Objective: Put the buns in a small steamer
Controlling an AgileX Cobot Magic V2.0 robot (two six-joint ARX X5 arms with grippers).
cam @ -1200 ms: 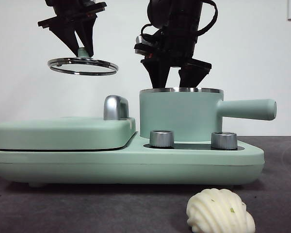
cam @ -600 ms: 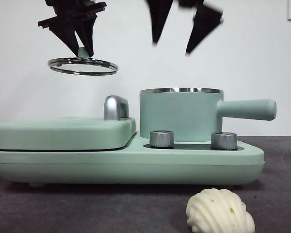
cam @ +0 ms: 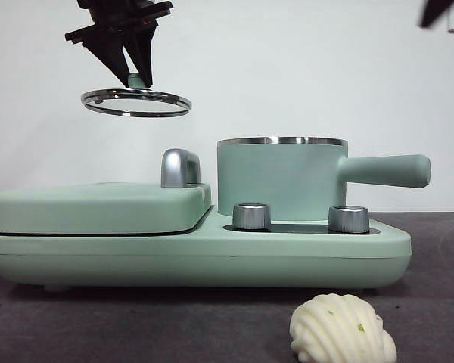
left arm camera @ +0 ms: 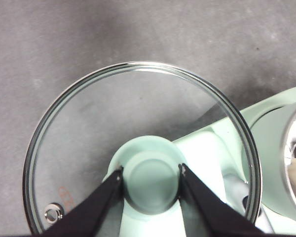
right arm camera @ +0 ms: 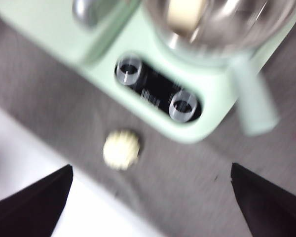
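Note:
The small steamer stands open on the right of the mint-green cooker. The right wrist view, though blurred, shows the smooth bun lying inside the steamer. The ridged bun lies on the grey table in front of the cooker, and it is small in the right wrist view. My left gripper hangs high above the griddle, shut on the green knob of the glass lid. My right gripper is open and empty high above the table, only a black tip at the top right corner.
A flat mint-green lidded griddle with a chrome handle fills the cooker's left half. Two steel knobs sit in front of the steamer, whose straight handle points right. A white wall stands behind.
My right gripper has risen from just above the steamer's rim and gone up and to the right, almost out of the front view. The left gripper with the lid has shifted slightly right.

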